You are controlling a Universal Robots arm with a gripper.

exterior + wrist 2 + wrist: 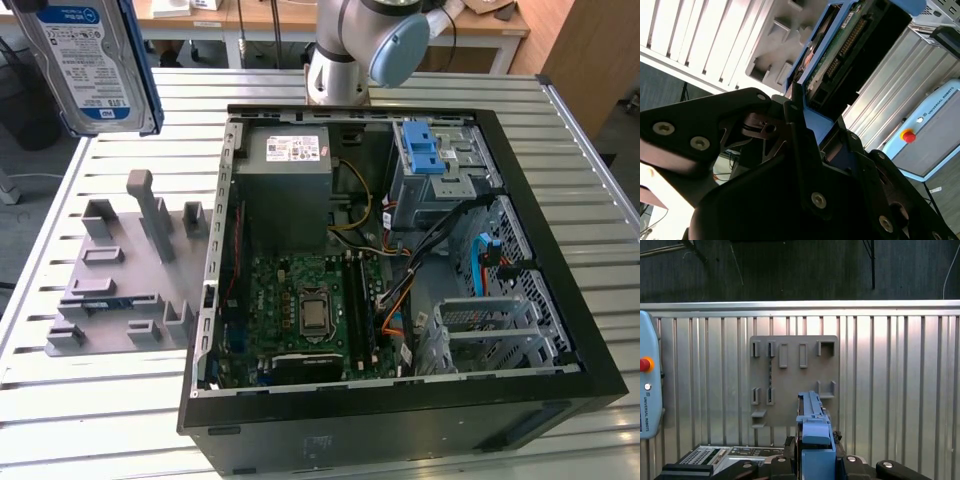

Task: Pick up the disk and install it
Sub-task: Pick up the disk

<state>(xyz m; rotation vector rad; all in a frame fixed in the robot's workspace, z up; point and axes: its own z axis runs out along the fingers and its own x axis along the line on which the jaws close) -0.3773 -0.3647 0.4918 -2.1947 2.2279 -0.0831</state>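
Exterior view has the disk (90,65) in the upper left of the frame, up off the table (150,135). The gripper (815,465) squeezes it tight on both sides.

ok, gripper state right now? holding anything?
Gripper: closed, holding the disk by its blue carrier edge.

The disk (90,60) has a smooth silver metal face with a paper label, framed in blue plastic. The bench (595,190) is ribbed bare metal with a dull sheen. The holder plate (105,272) is matt grey plastic. The computer case (400,435) is matt black metal.
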